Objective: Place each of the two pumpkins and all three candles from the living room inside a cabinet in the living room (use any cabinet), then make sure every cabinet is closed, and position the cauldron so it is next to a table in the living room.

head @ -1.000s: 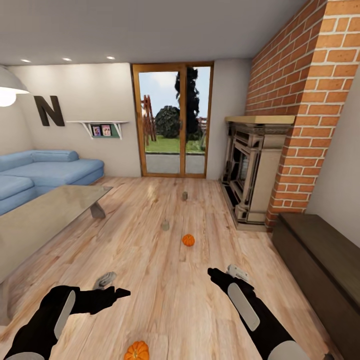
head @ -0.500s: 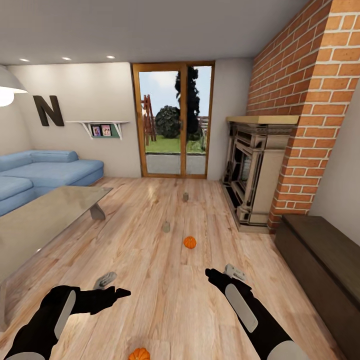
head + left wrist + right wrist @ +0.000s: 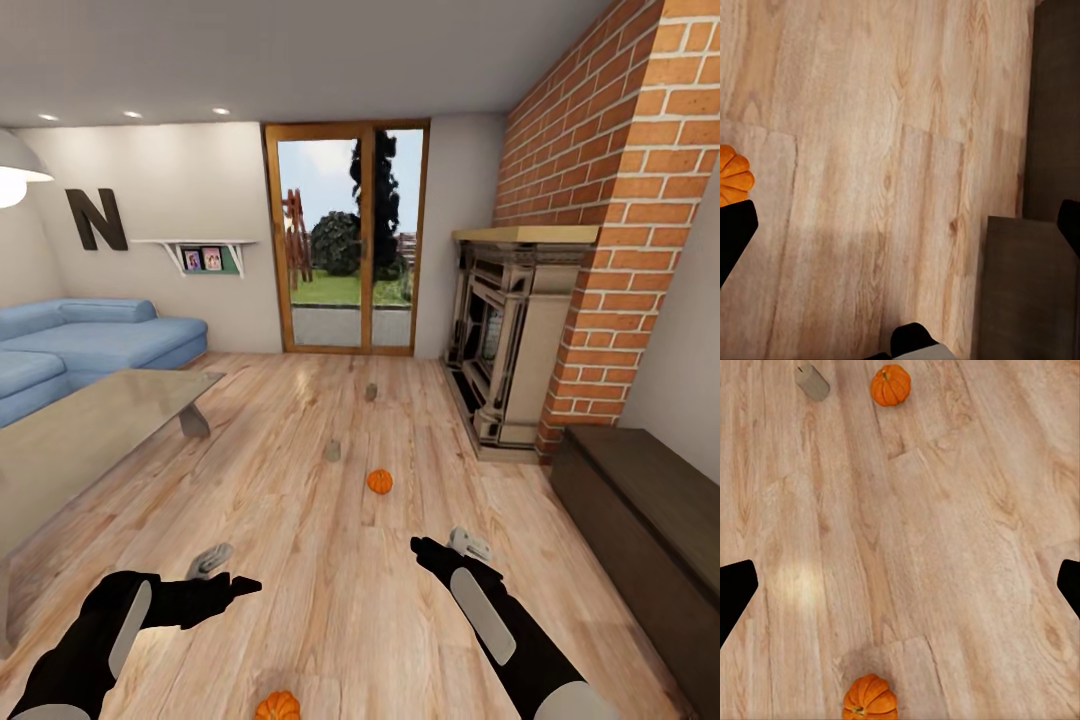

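On the wooden floor (image 3: pixel 330 560) of the living room, in front of the brick fireplace (image 3: pixel 510 340), lie the task's things. One pumpkin (image 3: pixel 379 482) sits out on the boards on the fireplace's open side, with one candle (image 3: pixel 332 451) just beyond it and another candle (image 3: pixel 371 392) farther off toward the glass doors (image 3: pixel 345 240). A second pumpkin (image 3: pixel 277 707) lies much farther from the fireplace, at the near edge of the head view between the two arms. The dark-brown cabinet (image 3: pixel 640 520) stands against the wall just beside the fireplace, its front shut. The glass-topped bench (image 3: pixel 90 440) stands well across the floor from the fireplace, before the blue sofa (image 3: pixel 90 340). The left pincer (image 3: pixel 235 585) hangs over bare floor, its fingers spread wide and holding nothing. The right pincer (image 3: pixel 425 548) likewise hangs over the floor, wide apart and empty; its wrist view looks down on both pumpkins and a candle.
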Robot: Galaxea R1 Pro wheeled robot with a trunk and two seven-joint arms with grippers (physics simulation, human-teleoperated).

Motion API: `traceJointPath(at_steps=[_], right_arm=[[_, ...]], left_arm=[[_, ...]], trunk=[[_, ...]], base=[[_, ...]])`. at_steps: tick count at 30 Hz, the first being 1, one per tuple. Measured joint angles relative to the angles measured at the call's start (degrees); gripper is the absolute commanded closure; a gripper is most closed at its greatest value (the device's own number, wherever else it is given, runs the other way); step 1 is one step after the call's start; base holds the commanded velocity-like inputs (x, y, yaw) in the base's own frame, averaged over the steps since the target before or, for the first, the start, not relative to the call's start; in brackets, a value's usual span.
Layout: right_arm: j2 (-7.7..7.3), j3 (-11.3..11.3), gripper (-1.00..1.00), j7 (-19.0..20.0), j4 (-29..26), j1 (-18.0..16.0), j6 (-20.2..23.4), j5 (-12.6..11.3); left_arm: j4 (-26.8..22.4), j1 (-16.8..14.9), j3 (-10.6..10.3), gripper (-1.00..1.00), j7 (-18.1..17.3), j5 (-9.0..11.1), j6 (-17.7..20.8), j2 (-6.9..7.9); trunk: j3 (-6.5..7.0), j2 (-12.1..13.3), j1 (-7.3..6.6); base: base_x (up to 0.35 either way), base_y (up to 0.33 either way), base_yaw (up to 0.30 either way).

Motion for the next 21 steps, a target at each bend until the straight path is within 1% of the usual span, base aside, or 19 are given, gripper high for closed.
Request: traceJointPath(at_steps=[6, 9, 11, 15, 21], right_arm=[[-0.11, 0.0, -1.0, 0.01, -0.07, -0.01, 0.07, 0.01], [-0.26, 0.0, -1.0, -0.04, -0.31, 0.02, 0.09, 0.01], [-0.33, 0.05, -1.0, -0.06, -1.51, 0.07, 0.1, 0.01], [-0.65, 0.05, -1.0, -0.09, -3.55, 0.38, 0.1, -0.06], [-0.72, 0.0, -1.0, -0.15, -4.03, 0.51, 0.15, -0.07]], left_arm=[[0.19, 0.0, 0.19, -1.0, 0.05, -0.04, -0.32, 0.15], [0.4, 0.0, 1.53, -1.0, 0.16, -0.09, -0.61, 0.23], [0.48, 0.0, 2.42, -1.0, 0.37, -0.1, -0.85, 0.24], [0.52, 0.0, 3.15, -1.0, 0.52, -0.09, -1.01, 0.16], [0.6, 0.0, 3.33, -1.0, 0.71, -0.08, -1.28, 0.01]], trunk=[[-1.08, -2.41, 1.32], [-1.62, -3.61, 1.98], [-1.97, -4.41, 2.42], [-2.68, -6.02, 3.29], [-3.63, -8.42, 4.61]], base=[[0.0, 0.0, 0.0], [0.0, 0.0, 0.0], [0.0, 0.0, 0.0], [0.0, 0.0, 0.006], [0.0, 0.0, 0.162]])
